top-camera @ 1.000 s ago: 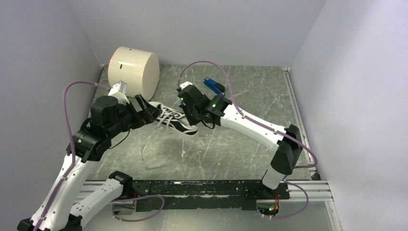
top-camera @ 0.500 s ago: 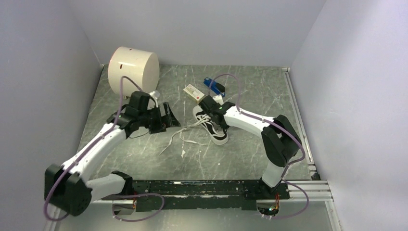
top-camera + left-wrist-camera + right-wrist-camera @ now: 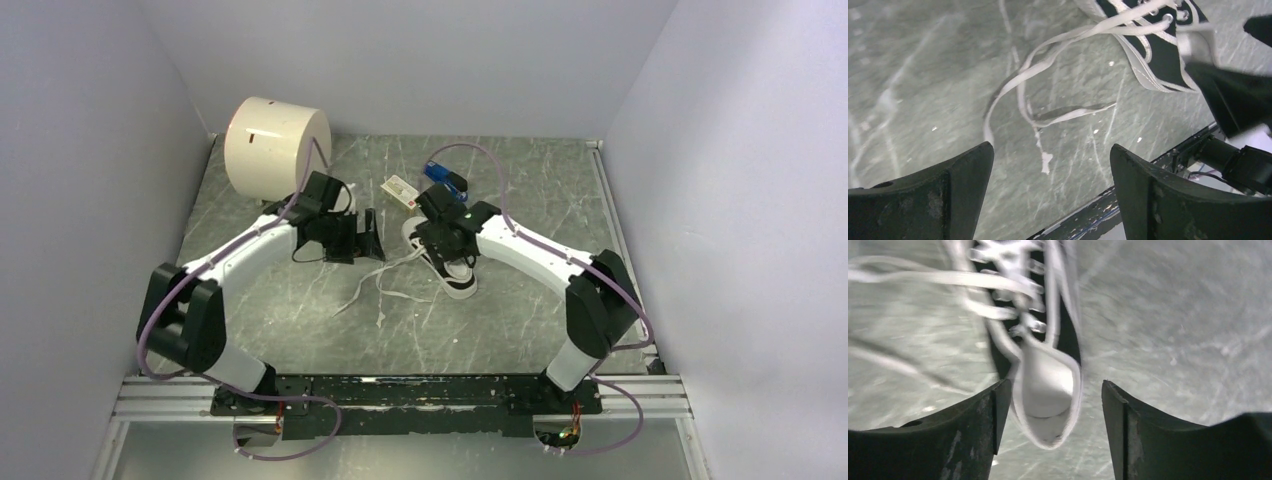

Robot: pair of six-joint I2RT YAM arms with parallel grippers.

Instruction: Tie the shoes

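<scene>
Top external view: the left hand, open and empty, has swung in toward the loose laces as the right hand, also open, straddles the untied sneaker mid-surface, no knot yet begun.

The sneaker has moved rightward under the right gripper, and the left gripper has reached across toward it.

Grey table: sneaker, stapler, box, cylinder
</scene>
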